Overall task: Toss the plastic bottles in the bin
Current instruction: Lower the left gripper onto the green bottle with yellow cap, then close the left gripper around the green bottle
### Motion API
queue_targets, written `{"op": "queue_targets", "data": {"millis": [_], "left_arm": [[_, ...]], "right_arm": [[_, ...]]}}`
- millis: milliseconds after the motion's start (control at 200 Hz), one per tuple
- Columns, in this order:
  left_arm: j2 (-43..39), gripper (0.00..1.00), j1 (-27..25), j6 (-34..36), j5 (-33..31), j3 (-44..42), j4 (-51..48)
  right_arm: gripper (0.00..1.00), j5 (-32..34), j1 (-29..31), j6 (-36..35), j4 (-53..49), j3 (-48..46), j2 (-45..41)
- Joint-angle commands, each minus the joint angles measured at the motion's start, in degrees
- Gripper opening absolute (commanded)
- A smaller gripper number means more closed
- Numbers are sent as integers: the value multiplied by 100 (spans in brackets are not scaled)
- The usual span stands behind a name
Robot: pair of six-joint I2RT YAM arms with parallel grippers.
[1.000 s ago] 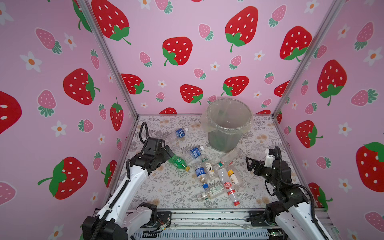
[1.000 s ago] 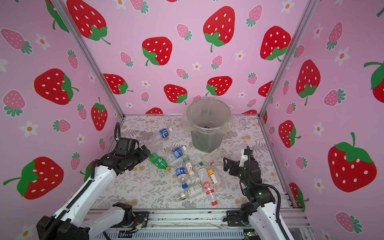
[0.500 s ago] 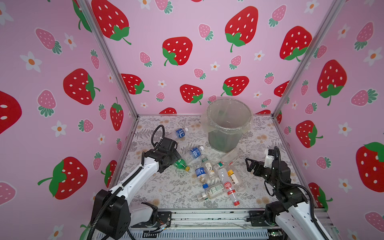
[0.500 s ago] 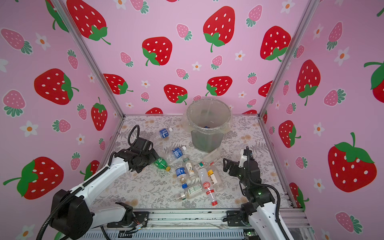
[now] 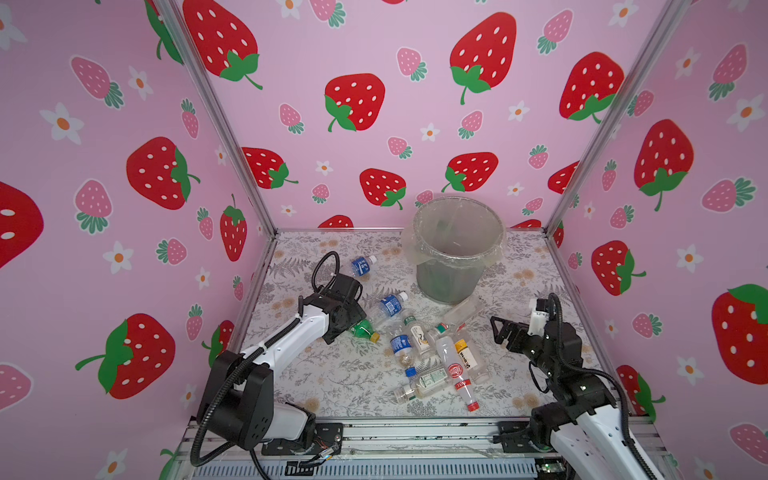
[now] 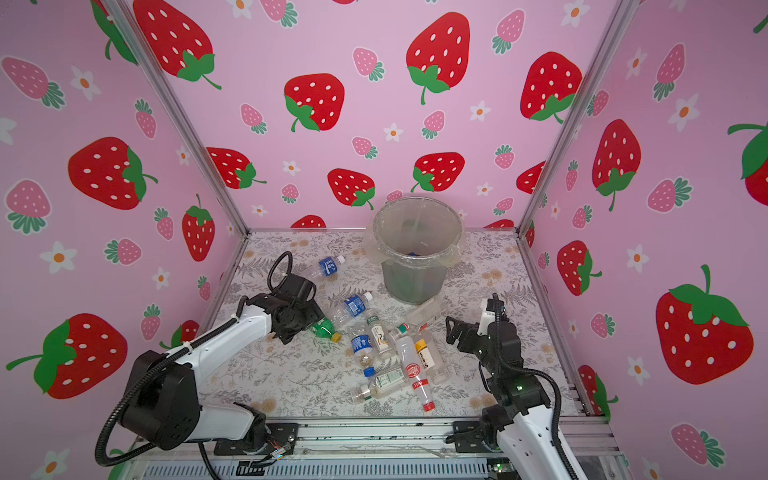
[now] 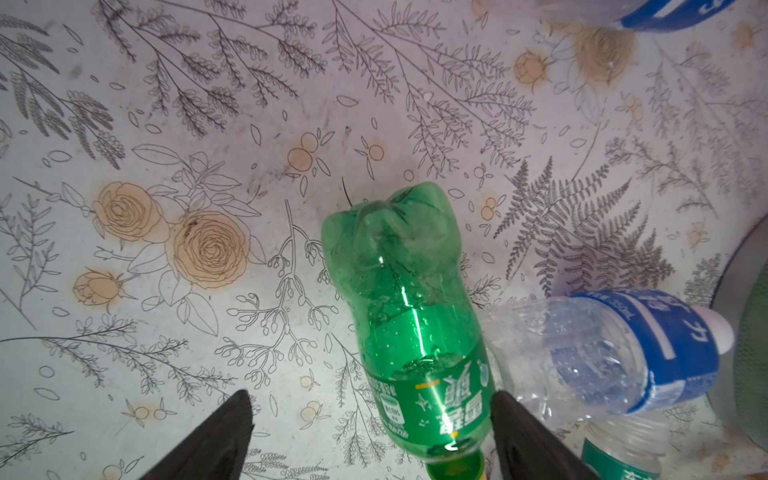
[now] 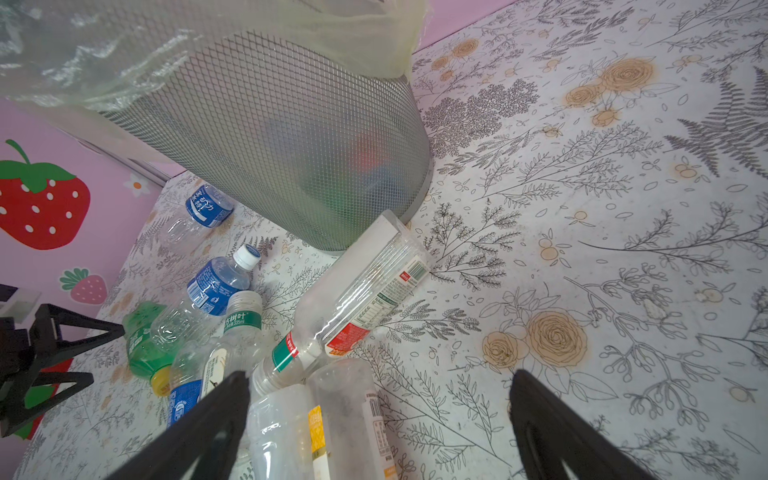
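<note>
Left tool [image 7: 370,395] wide, jaws straddling green bottle [image 7: 399,291], not yet pinching | bottle lies flat on desk [image 7: 166,124], well apart from bin [image 5: 453,270] | judged light, thin-walled, slick, apt to roll; grip across mid-body | right tool [image 8: 378,373] wide, empty.

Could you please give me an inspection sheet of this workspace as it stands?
Surface: floral-print tabletop, with bottles lying on it.
Job's things: grey mesh bin with clear plastic liner upright at the back; clear plastic bottles heaped in front of it; green plastic bottle with yellow cap at the heap's left edge; blue-labelled clear bottle alone at the back left.
Clutter: nothing seen.
Grippers: left gripper open, astride the green bottle; right gripper open and empty, beside the heap.
Cables: black cable loop at the left wrist, clear of the bottles.
Surroundings: pink strawberry-print walls on three sides.
</note>
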Motion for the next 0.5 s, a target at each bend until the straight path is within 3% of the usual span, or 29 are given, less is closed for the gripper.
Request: {"op": "queue_targets", "data": {"millis": [0, 495], "left_arm": [[52, 90, -21, -126, -242, 225, -4], [728, 81, -17, -184, -24, 260, 437]], "right_arm": [[99, -152, -2, -28, 14, 40, -56], [99, -124, 2, 79, -56, -31, -166]]}}
